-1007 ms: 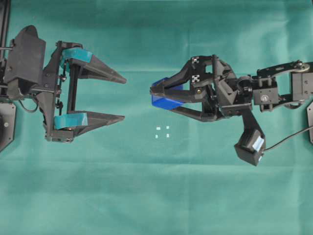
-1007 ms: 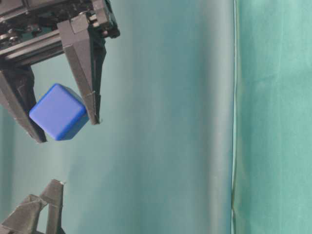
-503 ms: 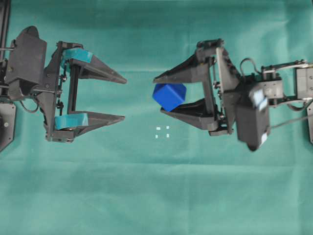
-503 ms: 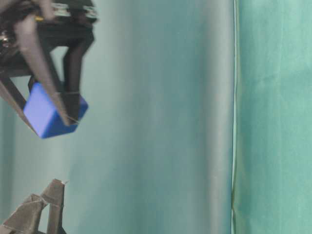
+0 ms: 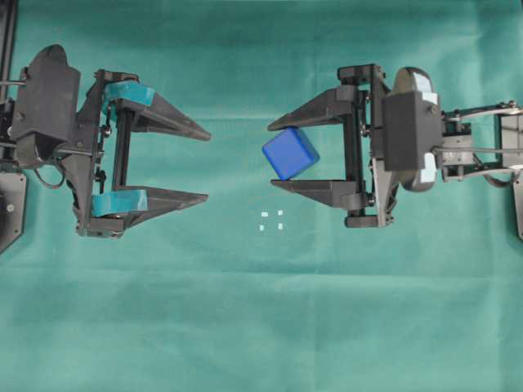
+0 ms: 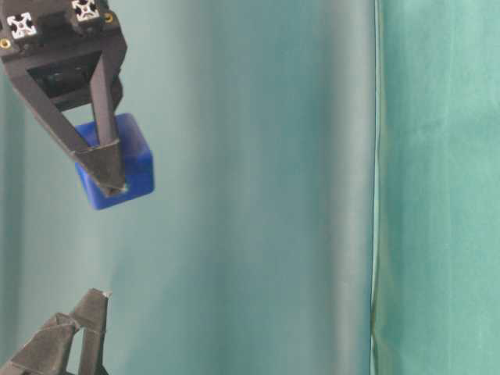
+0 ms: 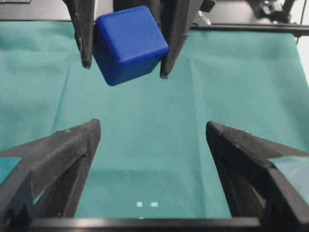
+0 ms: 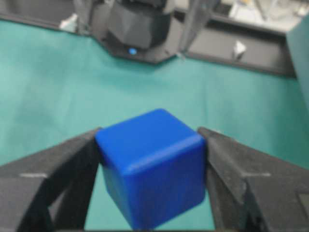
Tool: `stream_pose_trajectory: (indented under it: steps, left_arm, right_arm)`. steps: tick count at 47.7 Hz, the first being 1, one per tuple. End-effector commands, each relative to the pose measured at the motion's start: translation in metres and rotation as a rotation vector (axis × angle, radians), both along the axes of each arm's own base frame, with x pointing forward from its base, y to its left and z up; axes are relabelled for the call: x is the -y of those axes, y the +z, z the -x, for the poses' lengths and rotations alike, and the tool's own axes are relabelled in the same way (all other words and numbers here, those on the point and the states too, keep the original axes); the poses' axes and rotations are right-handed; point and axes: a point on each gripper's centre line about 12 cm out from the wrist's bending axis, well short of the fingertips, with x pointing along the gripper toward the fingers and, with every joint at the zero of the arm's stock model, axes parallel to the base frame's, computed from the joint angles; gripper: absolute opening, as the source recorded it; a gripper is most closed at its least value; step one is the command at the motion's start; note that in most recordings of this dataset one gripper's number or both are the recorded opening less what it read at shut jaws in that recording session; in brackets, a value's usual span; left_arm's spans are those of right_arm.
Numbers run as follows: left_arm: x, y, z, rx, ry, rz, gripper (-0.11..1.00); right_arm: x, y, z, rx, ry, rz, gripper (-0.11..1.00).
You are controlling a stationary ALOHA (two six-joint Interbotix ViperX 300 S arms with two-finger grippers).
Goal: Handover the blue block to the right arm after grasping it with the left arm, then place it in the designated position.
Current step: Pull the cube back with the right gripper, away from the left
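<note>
Fingers of the right arm (image 5: 279, 153) are clamped on the blue block (image 5: 290, 153) in the overhead view, one on its far side and one on its near side, with the cube tilted between the tips. To the left, well apart from it, the teal-banded fingers of the left arm (image 5: 204, 163) stand wide apart with nothing between them. The designated position (image 5: 271, 220), four tiny white marks on the green table (image 5: 261, 327), lies just nearer than the block and between the two arms.

At table level, the block (image 6: 125, 164) hangs clear of the cloth, pinched by the black fingers (image 6: 100, 148).

From the left wrist, the block (image 7: 129, 43) sits gripped beyond the spread fingers (image 7: 58, 159), the white marks (image 7: 147, 204) low in view.

From the right wrist, the block (image 8: 152, 166) fills the gap, both fingers (image 8: 58, 169) touching its sides.
</note>
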Motion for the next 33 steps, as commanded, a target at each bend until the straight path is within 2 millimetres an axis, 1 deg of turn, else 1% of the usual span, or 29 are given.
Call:
stream_pose_trajectory:
  steps: [1,24,33]
  left_arm:
    - [-0.0005,0.0087,-0.0005,0.025,0.002,0.001,1.00]
    - [-0.0005,0.0093,-0.0006,0.026,0.002,0.002,1.00]
    - [-0.0009,0.0093,-0.0006,0.026,0.003,0.002,1.00]
  right_arm:
    - [-0.0002,0.0192,0.0018,0.039,-0.008,-0.008,0.65]
    - [-0.0004,0.0215,0.0031,0.042,-0.008,-0.002,0.65]
    - [0.0001,0.0196,0.0032,0.032,-0.012,-0.002,0.65]
